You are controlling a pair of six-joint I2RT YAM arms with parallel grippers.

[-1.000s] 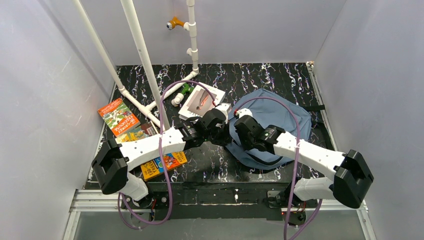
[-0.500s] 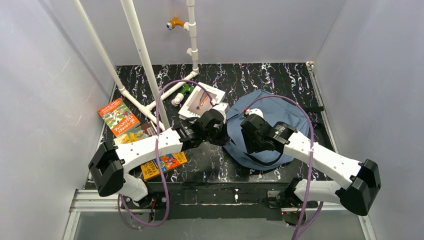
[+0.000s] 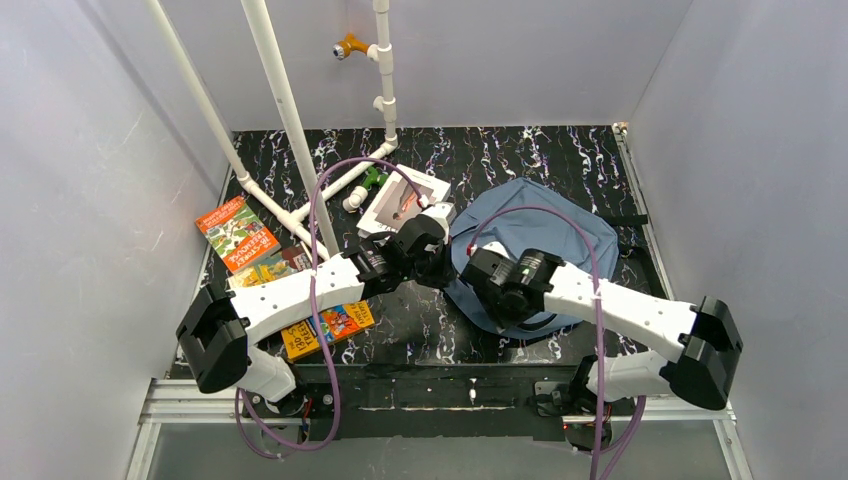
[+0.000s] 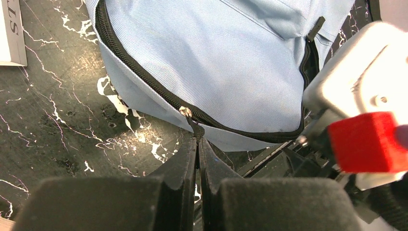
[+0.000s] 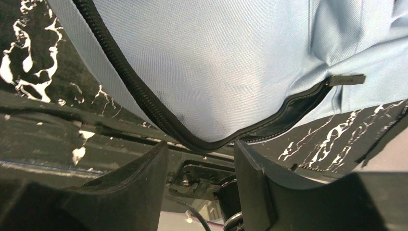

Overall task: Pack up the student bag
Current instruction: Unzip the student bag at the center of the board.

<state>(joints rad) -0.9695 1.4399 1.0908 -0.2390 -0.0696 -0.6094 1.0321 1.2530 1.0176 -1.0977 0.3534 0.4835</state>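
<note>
Table (image 3: 420, 335): dark marbled top, filling the middle of the overhead view.

Student bag (image 3: 565, 225): lies flat, right of centre in the overhead view, with its lower-left edge between my two grippers. It is blue woven cloth, slack, with no frame showing. My guess is that it is light and floppy, so it will bunch and drag rather than move as one piece. A pull at one point needs the other side pinned. A fold, a strap or the trim would take a pinch; the broad flat panel would not.

Books (image 3: 236, 232): several at the left of the overhead view. A white book (image 3: 405, 203) lies at upper centre, just beside the bag.

Right gripper (image 5: 199, 149): jaws apart with nothing between them, low at the bag's edge. The cloth bulges just beyond my tips.

Left gripper (image 4: 197, 144): fingers pressed together on the zipper pull.

Zipper (image 4: 144, 79): a black coil running from the upper left to the lower right of the left wrist view. I cannot tell which side of the slider is open. It should run freely only if the cloth ahead is held taut.

Zipper pull (image 4: 196, 127): a small dark tab hanging off a metal slider. It is thin and likely to slip out under a sideways tug, so I should draw it in line with the track.
</note>
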